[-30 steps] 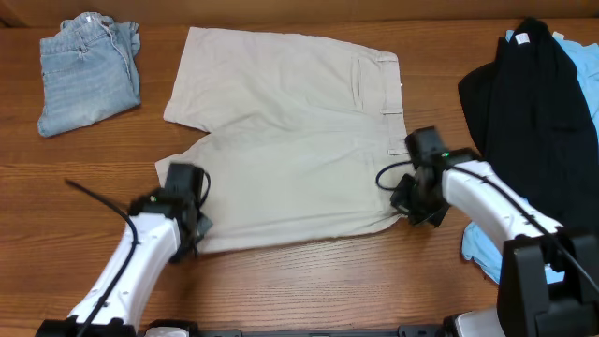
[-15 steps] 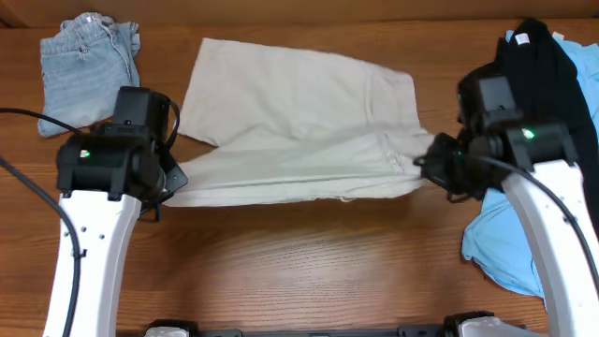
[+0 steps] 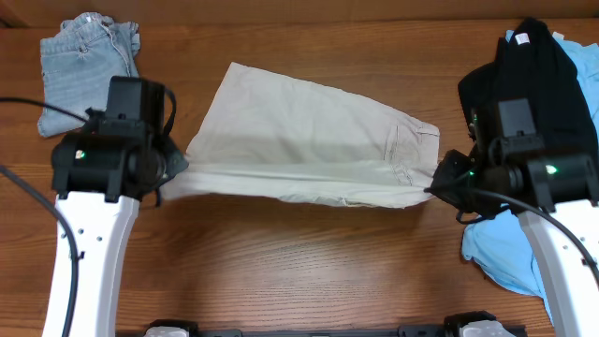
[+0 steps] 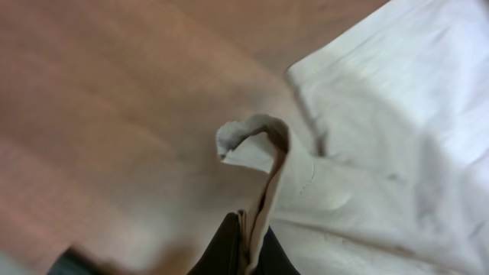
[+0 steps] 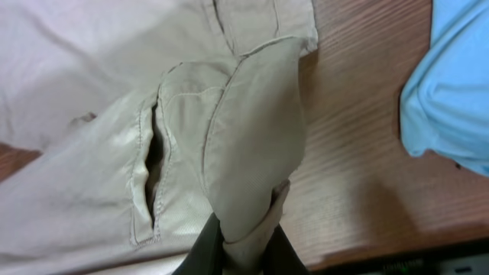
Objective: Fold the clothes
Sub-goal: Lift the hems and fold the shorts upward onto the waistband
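beige shorts stretched | left hand grips hem | right hand grips waistband

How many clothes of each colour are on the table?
Beige shorts: 1
Light-blue denim: 1
Black garment: 1
Sky-blue top: 1
Total: 4

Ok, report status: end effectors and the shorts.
Left end effector shut on beige shorts, leg end. Right end effector shut on waistband end. Shorts stretched between them. Nothing in the way; denim, black garment off to the sides.
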